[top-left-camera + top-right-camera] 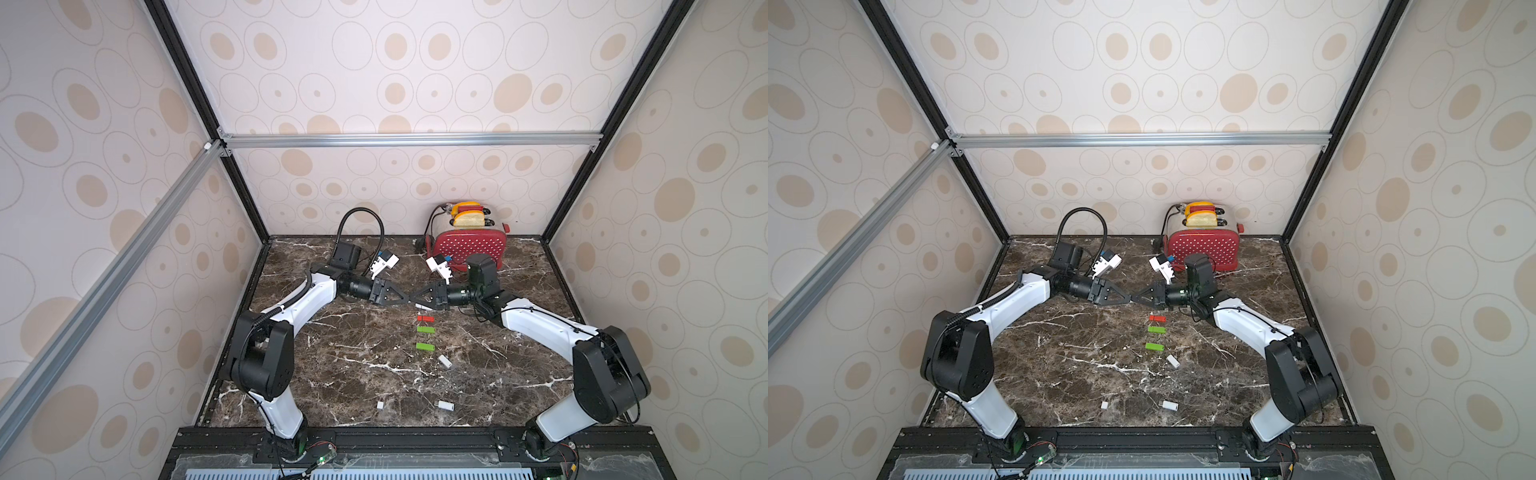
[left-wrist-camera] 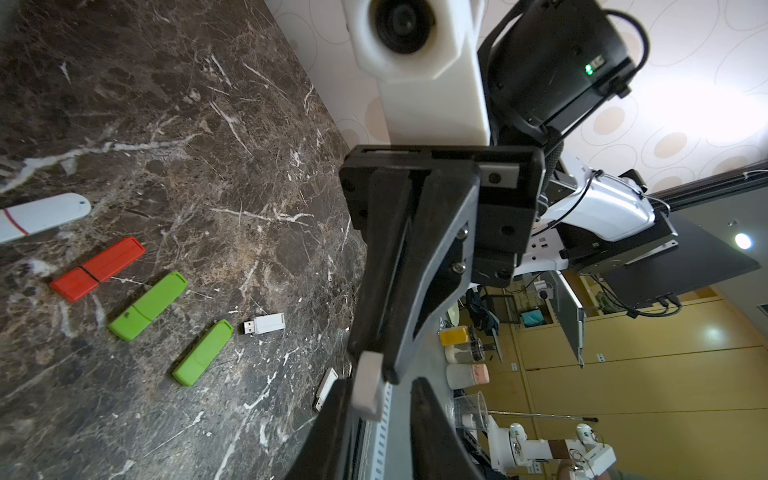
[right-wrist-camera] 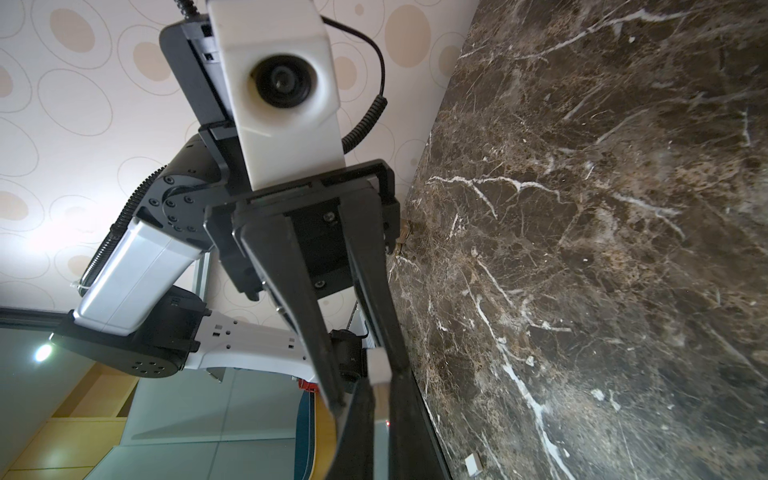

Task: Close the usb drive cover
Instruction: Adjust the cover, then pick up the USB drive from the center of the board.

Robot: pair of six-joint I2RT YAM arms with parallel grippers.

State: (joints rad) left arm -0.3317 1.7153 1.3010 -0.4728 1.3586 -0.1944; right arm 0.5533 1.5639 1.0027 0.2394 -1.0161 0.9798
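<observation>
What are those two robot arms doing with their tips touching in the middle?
They are meeting over the marble table to work on a small white piece, likely part of a USB drive. The right gripper is shut on it. The left gripper faces it tip to tip, its jaws apart around the piece. A red drive and two green drives lie in a row on the table below.

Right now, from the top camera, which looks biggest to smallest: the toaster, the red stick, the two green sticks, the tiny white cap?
1. Toaster.
2. Red stick, far green stick, near green stick: too alike to rank.
3. Tiny white cap.
</observation>
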